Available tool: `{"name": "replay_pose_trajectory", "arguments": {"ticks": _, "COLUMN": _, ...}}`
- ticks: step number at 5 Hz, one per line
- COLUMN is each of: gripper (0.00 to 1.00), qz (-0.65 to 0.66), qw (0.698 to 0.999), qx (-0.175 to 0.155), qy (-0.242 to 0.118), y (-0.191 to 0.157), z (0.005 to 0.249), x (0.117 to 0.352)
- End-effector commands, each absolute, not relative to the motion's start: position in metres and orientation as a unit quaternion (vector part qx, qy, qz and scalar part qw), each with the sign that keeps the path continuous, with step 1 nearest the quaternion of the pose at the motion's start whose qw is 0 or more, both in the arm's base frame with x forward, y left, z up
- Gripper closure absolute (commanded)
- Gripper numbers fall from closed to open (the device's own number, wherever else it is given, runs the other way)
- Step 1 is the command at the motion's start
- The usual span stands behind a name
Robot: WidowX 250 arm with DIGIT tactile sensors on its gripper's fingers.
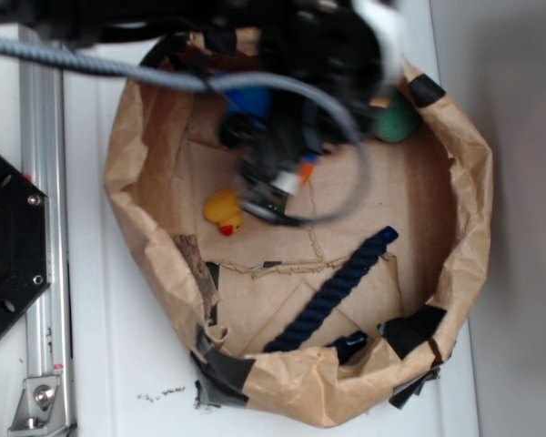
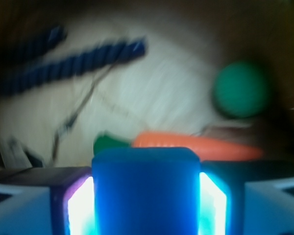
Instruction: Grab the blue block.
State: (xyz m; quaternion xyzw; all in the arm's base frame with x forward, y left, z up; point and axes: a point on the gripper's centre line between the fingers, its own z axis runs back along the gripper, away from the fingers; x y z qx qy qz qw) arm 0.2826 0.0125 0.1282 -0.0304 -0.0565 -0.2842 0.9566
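Fingers [image 2: 73, 208] of the gripper [image 2: 146, 205] press against both long sides of the blue block [image 2: 146, 193], one pale glowing pad on each flank, so the jaws are closed on it with no gap showing on either side. From the wrist view the block fills the lower centre of the frame, its flat top edge level and its face plain and smooth. No brand, label or writing can be read on it or anywhere else (both views are blurred).

From the exterior view the black arm [image 1: 300, 55] reaches in from the 12 o'clock edge and bends down over the upper middle of a crumpled brown paper basin [image 1: 146, 137] patched with black tape. A grey cable [image 1: 118, 71] loops from the 9 o'clock side across the arm. The gripper's lower end [image 1: 273, 187] is smeared by motion, and only a patch of blue [image 1: 248, 98] shows under the arm, at about 11 o'clock from that lower end.

Beyond the block in the wrist view lies an orange carrot [image 2: 196, 144] with a green top, stretched sideways just behind the block's far edge. A green ball [image 2: 241, 88] sits at 2 o'clock from the block, apart from the carrot. A dark navy twisted rope [image 2: 63, 61] runs across at 10 o'clock. In the exterior view a yellow rubber duck [image 1: 224, 209] rests just at 8 o'clock of the gripper's lower end.
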Motion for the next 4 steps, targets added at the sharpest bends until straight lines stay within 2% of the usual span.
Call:
{"name": "replay_pose_trajectory", "arguments": {"ticks": 1, "gripper": 1.0, "qz": -0.184, "qw": 0.981, "qx": -0.038, "qy": -0.057, "y": -0.029, "z": 0.161, "x": 0.296}}
{"name": "replay_pose_trajectory", "arguments": {"ticks": 4, "gripper": 1.0, "qz": -0.136, "qw": 0.988, "qx": -0.048, "qy": -0.06, "y": -0.019, "z": 0.161, "x": 0.289}}
